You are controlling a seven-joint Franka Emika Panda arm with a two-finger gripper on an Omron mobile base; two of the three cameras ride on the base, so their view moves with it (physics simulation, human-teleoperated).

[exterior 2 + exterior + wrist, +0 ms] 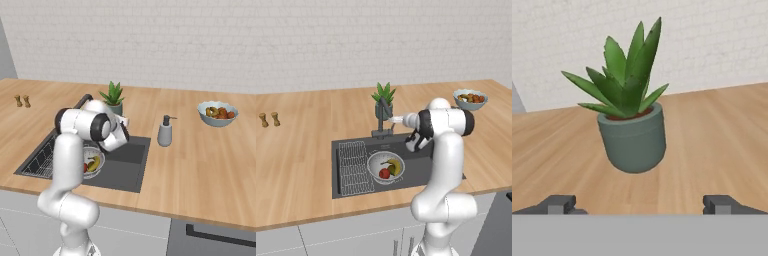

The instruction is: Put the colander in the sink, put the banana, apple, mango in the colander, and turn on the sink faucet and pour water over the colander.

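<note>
The colander (385,167) sits inside the sink (418,170), near the middle of the basin, just to the right of a flat wire rack (355,167) that lies along the sink's left part. In the colander lie the banana (395,166) and the apple (384,173), touching or nearly so; whether the mango is in there too cannot be told (the fruit is small in both base views, and the arm covers part of the bowl from the right). From the right base view the colander (95,161) peeks out beside the white arm, with the banana (93,163) showing yellow in it.

The faucet (384,119) stands at the back edge of the sink, its square base on the rim, and a potted plant (384,101) rises just behind it. The pincer (640,205) is spread wide with nothing between its tips, held above the back of the sink and aimed level toward the potted plant (631,112), which stands upright on the wooden bench (722,135).

A soap dispenser (165,131) stands on the bench just right of the sink. Farther right, well apart from the sink, is a pale bowl of mixed fruit (216,113). At the far left of the bench stand two small brown shakers (269,119), side by side.
</note>
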